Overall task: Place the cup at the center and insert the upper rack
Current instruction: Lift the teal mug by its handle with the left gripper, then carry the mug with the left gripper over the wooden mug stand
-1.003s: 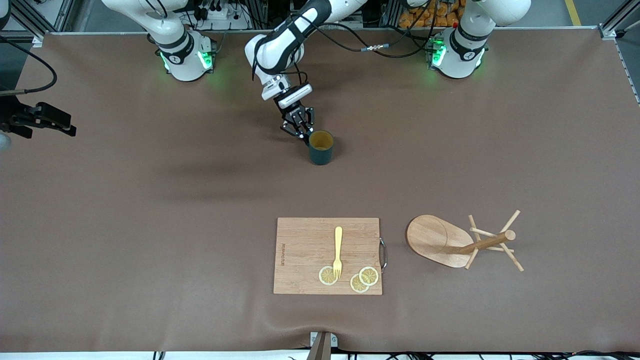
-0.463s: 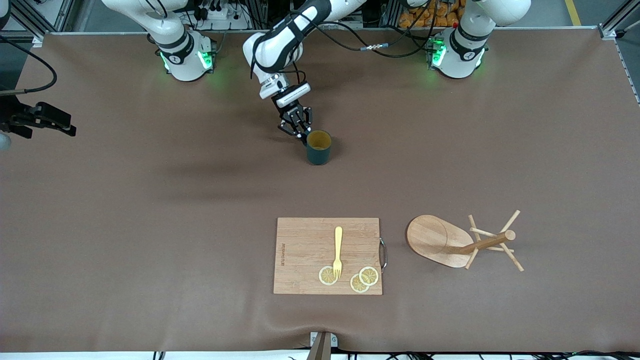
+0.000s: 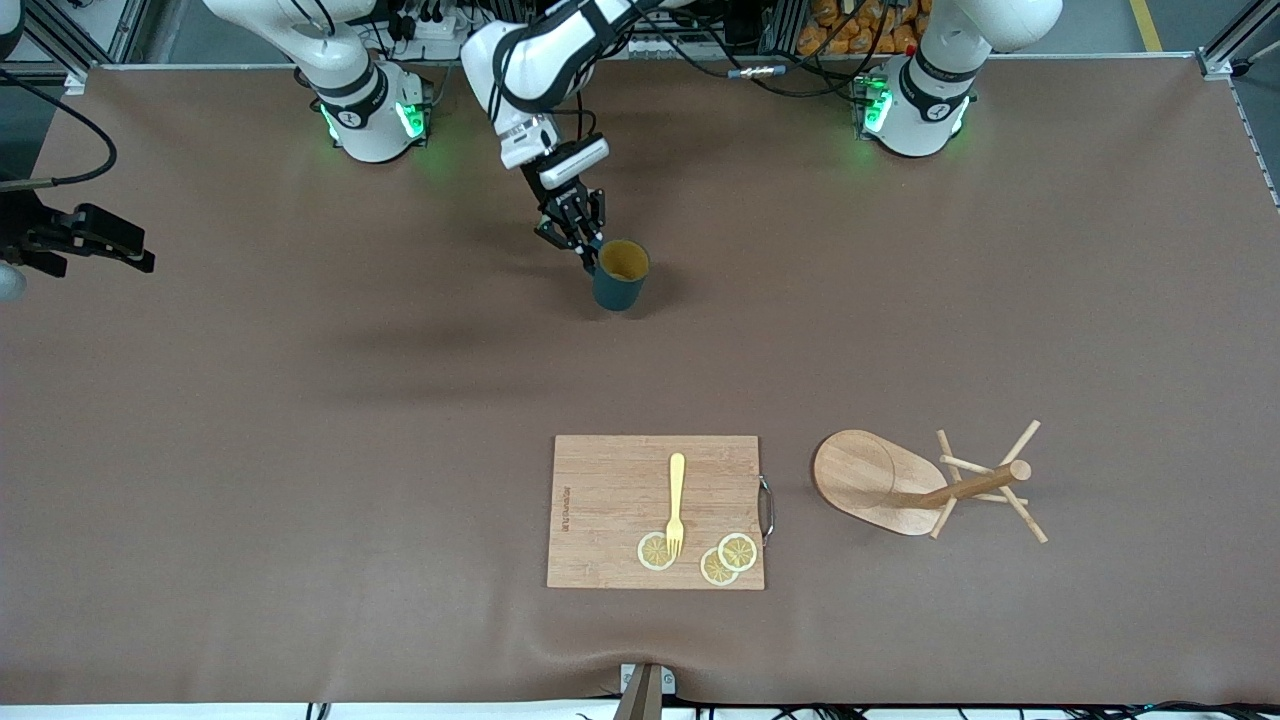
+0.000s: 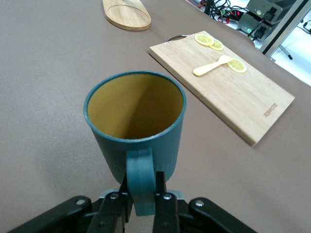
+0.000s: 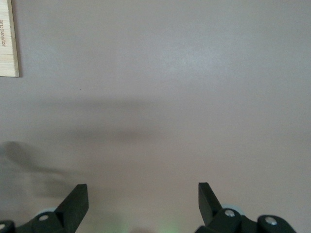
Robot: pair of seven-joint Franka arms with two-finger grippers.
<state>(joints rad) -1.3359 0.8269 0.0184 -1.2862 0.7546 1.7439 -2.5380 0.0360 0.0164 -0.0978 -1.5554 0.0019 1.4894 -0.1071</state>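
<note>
Two grippers are at work over the brown table, and only one carries anything. At the edge of the front view toward the right arm's end, the right gripper hangs over bare table with its jaws spread wide and nothing between them; its wrist view shows only the table surface and a corner of the wooden cutting board, and that arm waits. Next across, the left gripper reaches in from its base at the other end of the table and is clenched on the handle of the dark teal cup. In the left wrist view the handle sits squeezed between the two black fingers, with the cup's body just past the fingertips, upright, its yellowish-tan inside facing up. Whether the cup's bottom touches the table I cannot tell. Nearer to the front camera lies the cutting board, bearing a yellow fork and three lemon slices. Beside the board, toward the left arm's end, the wooden mug tree stands upright on its base, well apart from the cup and from both grippers.
</note>
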